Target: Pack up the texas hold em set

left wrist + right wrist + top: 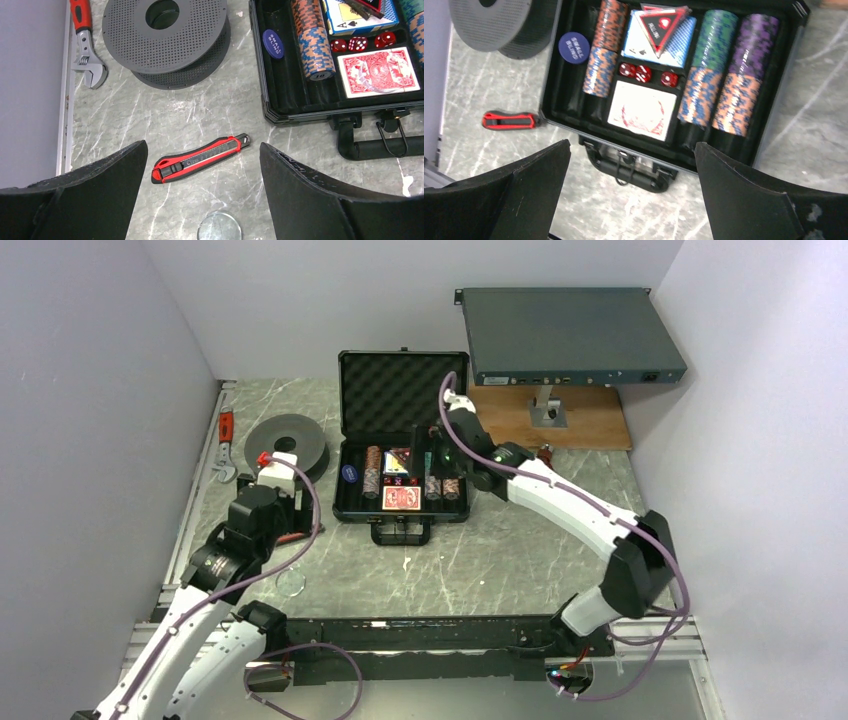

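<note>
Three chip stacks point(709, 70) in open briefcase point(395, 390)

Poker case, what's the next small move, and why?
Likely move the open right fingers behind the upright lid to tip it shut: chip stacks, card decks and the blue button already sit in the case.

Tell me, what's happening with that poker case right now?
Left gripper open over utility knife. Right gripper open above case. Chips and red deck in tray, lid up. Only right arm over it.
</note>
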Available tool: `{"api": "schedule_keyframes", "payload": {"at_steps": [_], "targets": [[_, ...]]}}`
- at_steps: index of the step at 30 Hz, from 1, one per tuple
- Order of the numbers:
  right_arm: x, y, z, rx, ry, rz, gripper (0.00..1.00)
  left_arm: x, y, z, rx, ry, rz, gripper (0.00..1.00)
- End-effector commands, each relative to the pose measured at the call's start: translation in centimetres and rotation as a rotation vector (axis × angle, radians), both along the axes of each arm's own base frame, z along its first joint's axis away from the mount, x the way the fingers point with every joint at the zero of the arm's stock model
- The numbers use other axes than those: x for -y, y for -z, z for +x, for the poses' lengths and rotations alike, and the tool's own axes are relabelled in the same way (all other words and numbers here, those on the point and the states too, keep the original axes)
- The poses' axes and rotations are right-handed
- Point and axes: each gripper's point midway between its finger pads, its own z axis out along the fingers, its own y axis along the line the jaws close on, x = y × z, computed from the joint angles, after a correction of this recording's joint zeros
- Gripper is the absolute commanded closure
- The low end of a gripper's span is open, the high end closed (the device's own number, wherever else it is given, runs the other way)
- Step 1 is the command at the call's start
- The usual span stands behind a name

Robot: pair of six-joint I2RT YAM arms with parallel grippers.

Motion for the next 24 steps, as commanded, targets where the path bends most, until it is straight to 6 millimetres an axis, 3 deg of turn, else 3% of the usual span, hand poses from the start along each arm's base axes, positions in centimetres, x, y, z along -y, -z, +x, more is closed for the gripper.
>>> {"api": "schedule_keyframes", "payload": {"at_steps": [1,4,14,19,24], "targets": [[2.3,-1.7,-0.2,0.129,0.032,0.006,0.03,0.5,-1.1,1.3,0.034,0.02,-0.018,0.12],[4.0,0.2,-1.7,0.131,0.035,-0.016,0.05,1.7,-1.8,2.0,0.02,0.055,-0.078,0.12],[7.3,2.6,-4.7,0.123,0.057,-0.03,0.11,5.3,-6.7,6.1,0.08,0.104,-0.265,0.12],[7.8,4.4,-5.9,0.09,0.048,-0.024,0.16,6.9,-10.7,10.2,0.132,0.163,-0.33,0.15],[8.8,6.1,-7.1,0.06,0.062,-0.019,0.19,6.6,-14.2,15.9,0.183,0.185,-0.444,0.24]]}}
